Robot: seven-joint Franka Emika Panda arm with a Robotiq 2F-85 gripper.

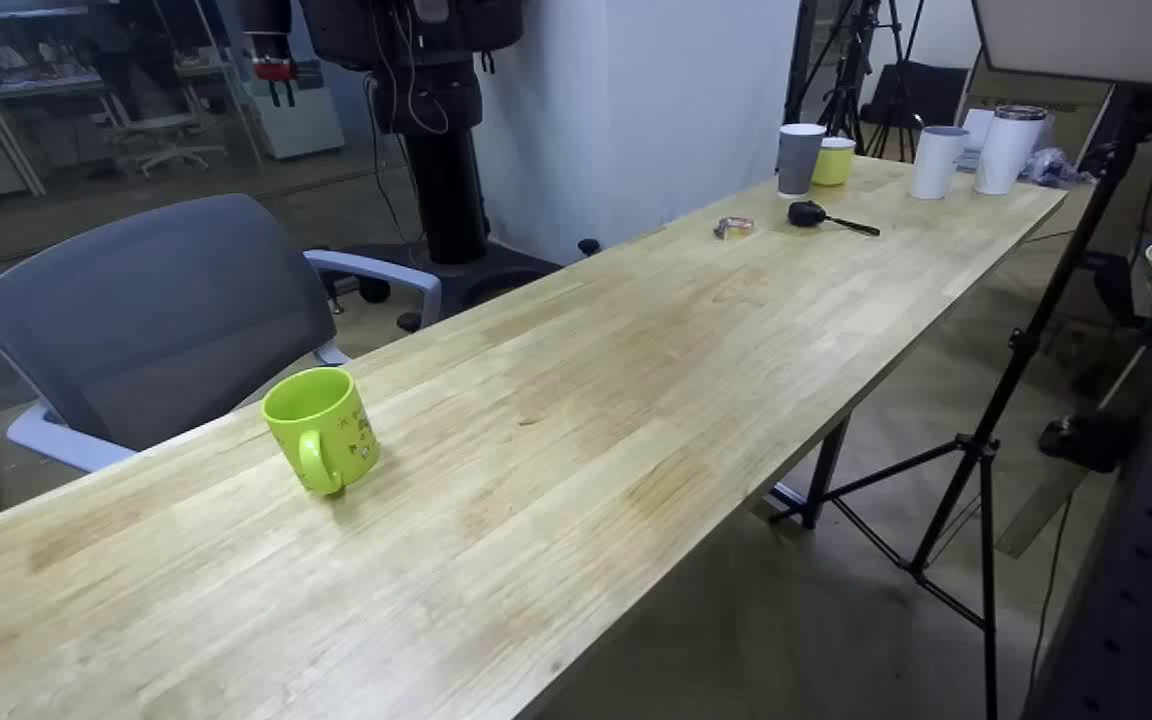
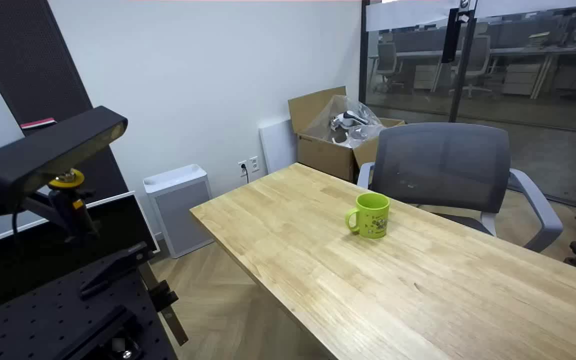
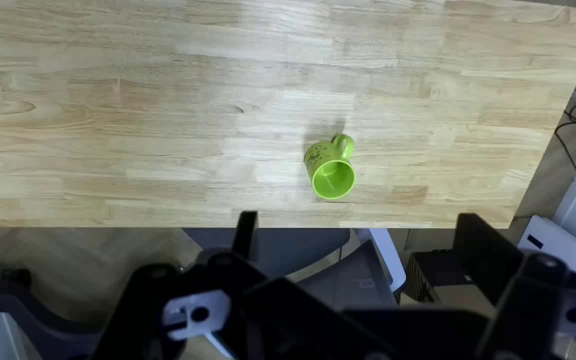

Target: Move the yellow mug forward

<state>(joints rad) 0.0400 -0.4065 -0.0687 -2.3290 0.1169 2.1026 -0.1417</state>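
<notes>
The yellow mug, bright lime-yellow with small printed figures, stands upright on the wooden table (image 1: 576, 400). It shows in both exterior views (image 1: 341, 440) (image 2: 374, 224), close to the table edge beside the chair. In the wrist view, the mug (image 3: 334, 179) is seen from above, its opening facing the camera and its handle pointing up in the picture. My gripper (image 3: 358, 220) is open in the wrist view, its two black fingers wide apart with nothing between them. The mug lies beyond the fingertips, apart from them. I cannot see the gripper in either exterior view.
A grey office chair (image 2: 443, 167) stands against the table edge by the mug. At the far end of the table are a grey cup (image 1: 798, 160), another yellow cup (image 1: 833, 165), white cups (image 1: 936, 165), a black strapped object (image 1: 808, 213) and a small roll (image 1: 733, 227).
</notes>
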